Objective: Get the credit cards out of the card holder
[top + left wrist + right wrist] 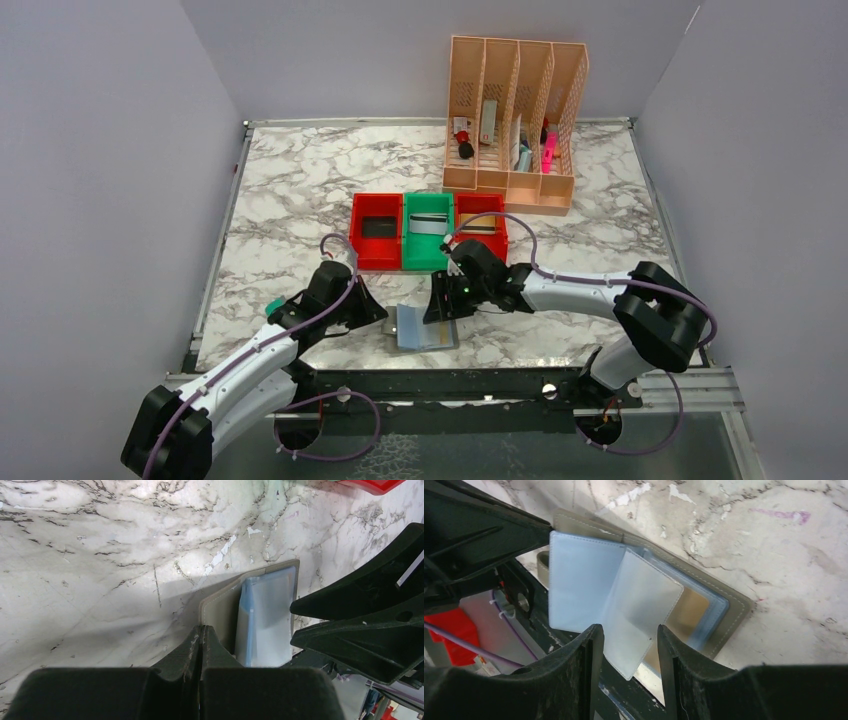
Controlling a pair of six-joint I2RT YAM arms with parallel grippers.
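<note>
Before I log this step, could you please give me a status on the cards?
Left gripper shut, tips at edge of card holder. Right gripper astride pale blue plastic sleeve, grip unclear. Gold-tan card pocketed. Nothing blocking.

Two arms, same build.
- Left arm (240, 365): long white link shell, bulky black housings at joints, small teal piece (273, 306) near wrist.
- Right arm (575, 290): white link, blocky black joint housing (660, 318), tiny green light (466, 290) on wrist.
- Thin purple cable (505, 215) along each arm, with loose loops at base and wrist.
- Left gripper (200, 645): matte black, wedge-shaped, narrow tips.
- Right gripper (630, 630): black fingers (574, 670), dusty, with pale scuff marks.
</note>
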